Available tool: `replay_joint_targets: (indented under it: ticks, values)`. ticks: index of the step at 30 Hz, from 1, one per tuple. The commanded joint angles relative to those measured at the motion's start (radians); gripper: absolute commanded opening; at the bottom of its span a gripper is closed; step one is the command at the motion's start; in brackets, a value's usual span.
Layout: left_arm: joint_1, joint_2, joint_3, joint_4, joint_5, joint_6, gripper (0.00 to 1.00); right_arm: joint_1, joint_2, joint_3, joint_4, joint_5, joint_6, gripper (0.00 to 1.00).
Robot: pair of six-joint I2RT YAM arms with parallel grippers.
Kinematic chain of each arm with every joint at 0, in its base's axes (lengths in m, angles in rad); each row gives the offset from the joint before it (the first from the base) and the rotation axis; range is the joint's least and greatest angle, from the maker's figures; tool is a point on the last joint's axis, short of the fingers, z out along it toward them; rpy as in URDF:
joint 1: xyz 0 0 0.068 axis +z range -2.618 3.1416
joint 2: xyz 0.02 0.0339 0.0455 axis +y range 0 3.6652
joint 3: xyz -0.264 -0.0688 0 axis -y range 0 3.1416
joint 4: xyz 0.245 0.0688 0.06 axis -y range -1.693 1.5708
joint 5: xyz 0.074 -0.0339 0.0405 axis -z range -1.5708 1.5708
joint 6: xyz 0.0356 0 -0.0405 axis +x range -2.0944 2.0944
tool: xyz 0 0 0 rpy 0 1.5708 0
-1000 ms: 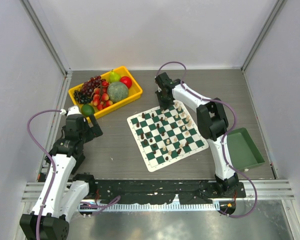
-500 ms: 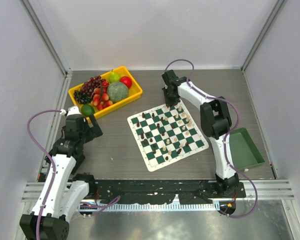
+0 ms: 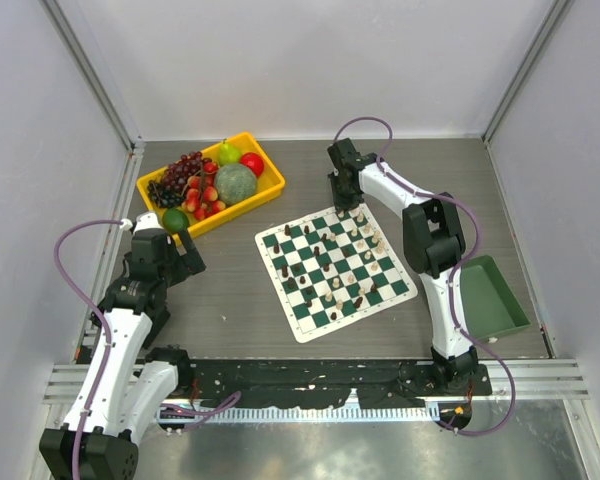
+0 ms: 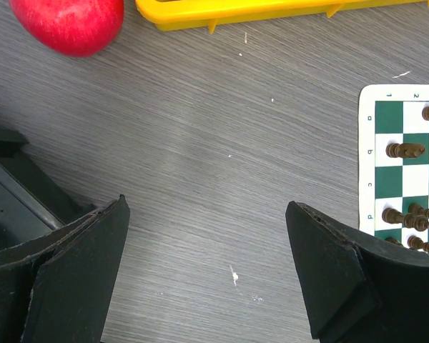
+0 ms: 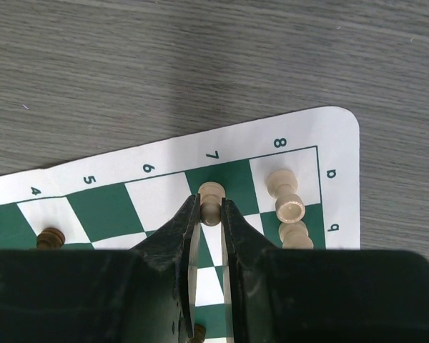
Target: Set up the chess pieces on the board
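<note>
The right end effector (image 5: 209, 211) is pinched onto a cream piece (image 5: 211, 193), held upright over the green edge-row square marked 7 on the board (image 5: 164, 156). Whether the piece touches the board cannot be told. Just right of that end effector, at the corner square, other cream pieces (image 5: 286, 194) are seen, all apparently upright. On its near side, toward mid-board, the top view shows scattered pieces (image 3: 330, 270), dark and cream mixed rather than ranked. The left end effector (image 4: 206, 214) is spread above the tabletop (image 4: 200, 143), nothing between its fingers, with dark pieces (image 4: 404, 150) well to its right. The setup is judged early: one second-row square is being filled, most sorting left.
</note>
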Motion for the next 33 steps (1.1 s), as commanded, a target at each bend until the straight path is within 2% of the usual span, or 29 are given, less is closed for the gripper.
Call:
replay_joint_targets:
  ticks: [1, 23, 33]
  values:
    - [0.005, -0.008, 0.019, 0.007, -0.013, 0.01, 0.99, 0.001, -0.073, 0.008, 0.025, 0.023, 0.01, 0.15]
    - [0.005, -0.004, 0.019, 0.013, -0.005, 0.007, 0.99, -0.004, -0.072, -0.007, 0.029, 0.023, 0.002, 0.16]
    - [0.005, 0.001, 0.018, 0.015, -0.005, 0.009, 0.99, -0.006, -0.06, -0.004, 0.022, 0.015, 0.003, 0.23]
